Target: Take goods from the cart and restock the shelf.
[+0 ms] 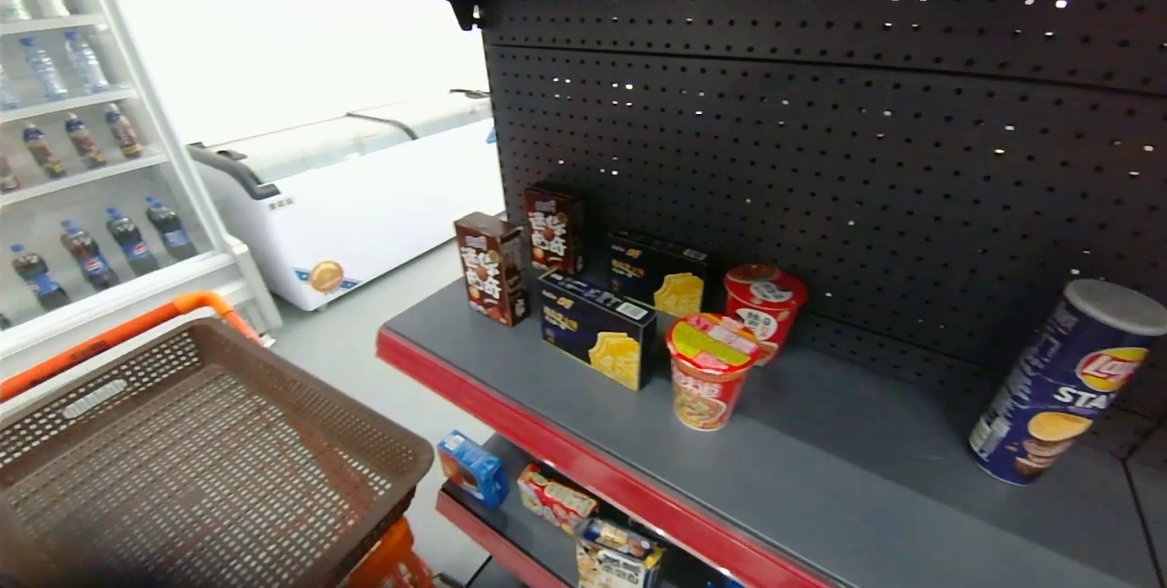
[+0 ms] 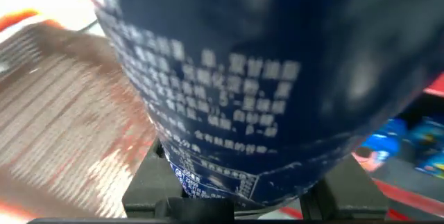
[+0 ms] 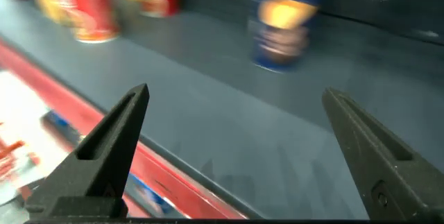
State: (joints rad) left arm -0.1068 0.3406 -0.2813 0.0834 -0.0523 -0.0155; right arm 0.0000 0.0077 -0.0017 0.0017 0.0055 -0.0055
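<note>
Here, two noodle cups (image 1: 709,369) (image 1: 764,301), two chip cans (image 1: 1062,383) (image 2: 243,78)

The shelf (image 1: 821,469) is a smooth, matt grey board that looks like painted metal, with a glossier red front edge (image 1: 583,469). Its black back panel (image 1: 821,132) is matt perforated sheet. The basket (image 1: 182,460) is dull brown plastic mesh. The boxes (image 1: 597,328) look like lightly glossy printed cardboard. The noodle cups (image 1: 711,378) have shiny printed walls and film lids. The chip can (image 1: 1058,387) is glossy under a matt pale lid (image 1: 1117,305). The dark blue can (image 2: 263,78) in the left hand (image 2: 246,182) also shines. The right hand (image 3: 236,93) has matt black plastic fingers (image 3: 104,154).
</note>
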